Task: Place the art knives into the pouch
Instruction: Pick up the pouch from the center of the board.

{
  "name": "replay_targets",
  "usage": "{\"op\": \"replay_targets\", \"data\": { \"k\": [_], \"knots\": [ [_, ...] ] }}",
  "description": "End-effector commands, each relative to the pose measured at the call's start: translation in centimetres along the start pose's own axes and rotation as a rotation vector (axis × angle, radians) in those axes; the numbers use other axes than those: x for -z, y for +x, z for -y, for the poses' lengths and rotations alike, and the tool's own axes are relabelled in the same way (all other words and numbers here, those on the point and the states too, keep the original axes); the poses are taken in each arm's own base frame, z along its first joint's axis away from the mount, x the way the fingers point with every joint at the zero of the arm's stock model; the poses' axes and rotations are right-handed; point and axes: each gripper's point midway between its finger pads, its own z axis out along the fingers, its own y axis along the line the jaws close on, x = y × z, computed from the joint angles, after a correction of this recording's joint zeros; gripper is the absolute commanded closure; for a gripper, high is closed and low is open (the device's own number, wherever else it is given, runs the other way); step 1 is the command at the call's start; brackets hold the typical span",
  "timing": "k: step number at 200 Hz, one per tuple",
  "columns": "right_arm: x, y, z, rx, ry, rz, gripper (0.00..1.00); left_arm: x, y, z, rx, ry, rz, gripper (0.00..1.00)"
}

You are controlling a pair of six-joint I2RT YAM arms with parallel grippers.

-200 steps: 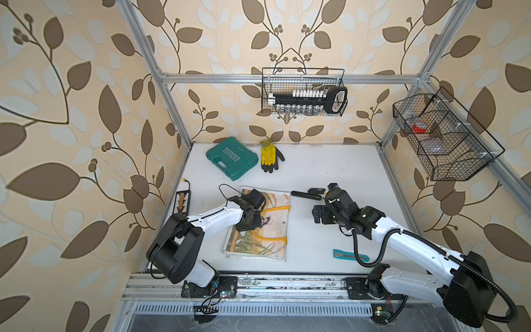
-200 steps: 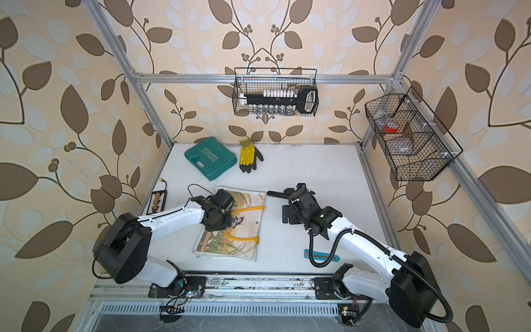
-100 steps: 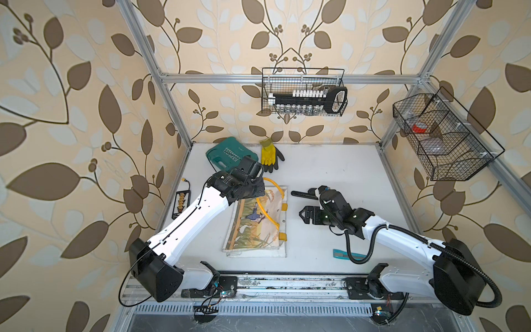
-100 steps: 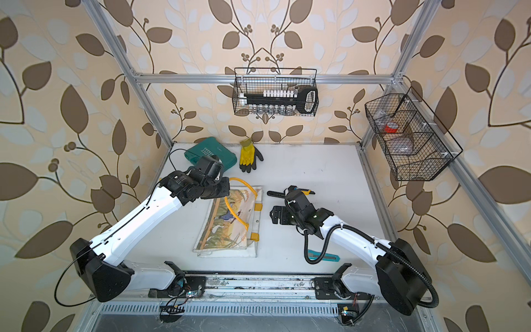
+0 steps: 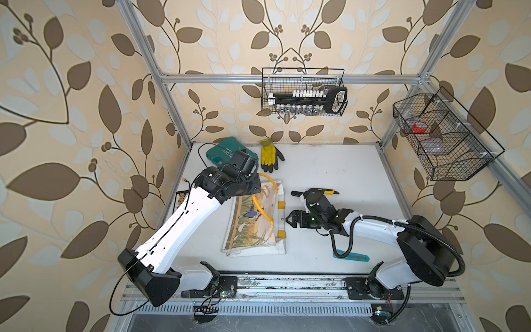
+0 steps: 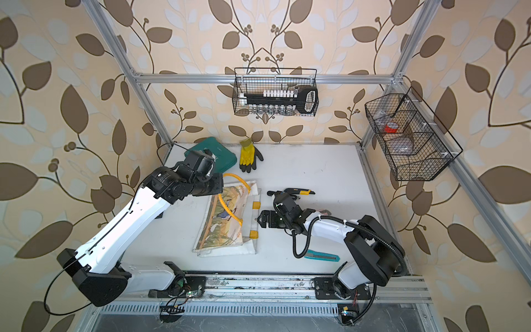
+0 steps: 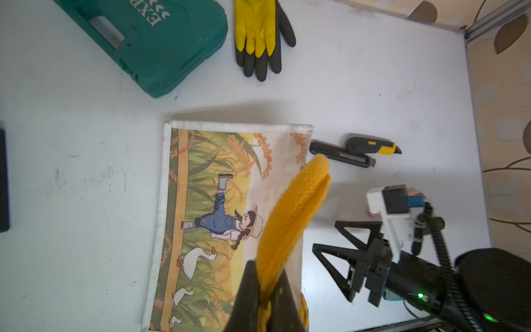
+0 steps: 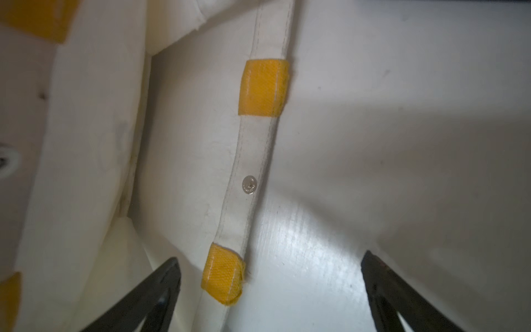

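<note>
Top views both show a teal knife (image 5: 352,256) nearest the robot bases, well to the right of the pouch (image 5: 253,230). The pouch lies flat on the white table (image 5: 330,172), print side up. The right gripper (image 7: 325,234) sits just beside the pouch's mouth hem, its fingers spread wide with nothing between them. Above the pouch's far end, the left gripper (image 7: 265,276) is pinched tight on a yellow handle (image 7: 298,198), holding the loop up. Off the pouch's far right corner lie a slim black knife (image 7: 342,155) and a yellow-tipped knife (image 7: 373,145), side by side. I cannot tell which knife is the art knife; all three are outside the pouch. Beyond the pouch lie a glove (image 5: 270,155) and a green case (image 5: 227,152).
</note>
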Motion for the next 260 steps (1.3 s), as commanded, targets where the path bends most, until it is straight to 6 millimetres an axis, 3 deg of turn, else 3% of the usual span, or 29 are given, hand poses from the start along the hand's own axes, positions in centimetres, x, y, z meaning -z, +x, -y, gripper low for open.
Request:
{"op": "replay_targets", "data": {
  "k": [1, 53, 73, 89, 97, 98, 105, 108, 110, 147, 212, 260],
  "knots": [
    [-0.4, -1.3, -3.3, -0.004, -0.09, 0.035, 0.01, 4.3, -1.9, 1.1, -0.007, 0.075, 0.101, 1.0],
    [-2.8, -1.6, -6.8, 0.023, -0.147, 0.012, 0.01, 8.5, -3.1, 1.3, 0.005, 0.129, 0.191, 1.0],
    [-3.5, -1.6, -7.6, 0.037, -0.162, 0.011, 0.12, 9.7, -3.4, 1.3, 0.004, 0.137, 0.213, 1.0],
    [-3.9, -1.6, -8.0, 0.043, -0.178, 0.008, 0.4, 10.7, -3.5, 1.4, 0.016, 0.165, 0.236, 1.0],
    [-4.0, -1.7, -8.2, 0.044, -0.186, 0.011, 0.63, 11.2, -3.6, 1.4, 0.024, 0.183, 0.252, 1.0],
    [-4.0, -1.6, -8.1, 0.045, -0.186, 0.01, 0.7, 11.3, -3.6, 1.4, 0.025, 0.183, 0.254, 1.0],
    [-3.8, -1.7, -8.2, 0.054, -0.186, 0.011, 0.86, 11.7, -3.6, 1.3, 0.03, 0.191, 0.269, 1.0],
    [-3.7, -1.8, -8.2, 0.059, -0.181, 0.012, 0.98, 11.8, -3.6, 1.2, 0.033, 0.193, 0.274, 1.0],
    [-3.7, -1.7, -8.1, 0.061, -0.175, 0.011, 1.0, 11.9, -3.6, 1.1, 0.035, 0.191, 0.278, 1.0],
    [-0.4, -2.9, -8.2, 0.151, -0.121, 0.048, 1.0, 13.2, -3.3, -0.4, 0.042, 0.155, 0.32, 1.0],
    [7.1, -5.9, -9.6, 0.293, -0.05, 0.124, 1.0, 12.4, -2.4, -2.6, 0.049, 0.062, 0.326, 1.0],
    [8.2, -6.2, -10.4, 0.318, -0.064, 0.103, 1.0, 9.5, -0.3, -4.4, 0.067, -0.014, 0.269, 1.0]
  ]
}}
